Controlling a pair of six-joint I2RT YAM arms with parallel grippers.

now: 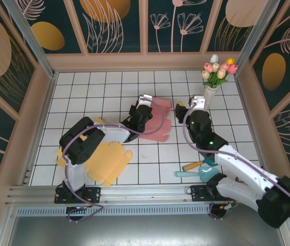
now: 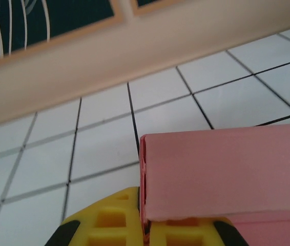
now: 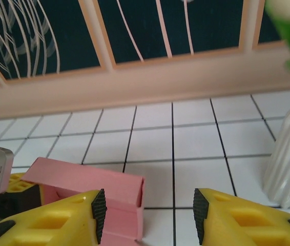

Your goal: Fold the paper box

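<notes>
My left gripper [image 1: 145, 100] was clamped on the pink paper box [image 1: 158, 122], near the middle of the tiled table [image 1: 99, 87]. From my left wrist, my yellow fingers [image 2: 109, 228] were pressed together on the near left corner of the pink paper box [image 2: 227, 174], where a folded wall stood up from the flat sheet beneath it. What lay inside that folded part I could not tell.

My right gripper [image 1: 192, 102] hung just beside the box's right edge, its jaws apart with the end of the box and bare tiles showing between them. From my right wrist, the gripper [image 3: 149, 207] had the pink paper box [image 3: 101, 184] low on its left, one long flap raised and tilted.

A ribbed white vase [image 1: 210, 95] stood near the table's far right corner, close to my right gripper, and held a bunch of tulips [image 1: 218, 69] in pink, cream and orange. The vase [image 3: 288, 164] sat at the right edge of my right wrist view.

A flat yellow paper box blank [image 1: 109, 161] lay unfolded near the table's near left corner, partly under my left arm. Teal and orange tools [image 1: 199, 168] lay near the near edge beside my right arm; I could not tell what they were.
</notes>
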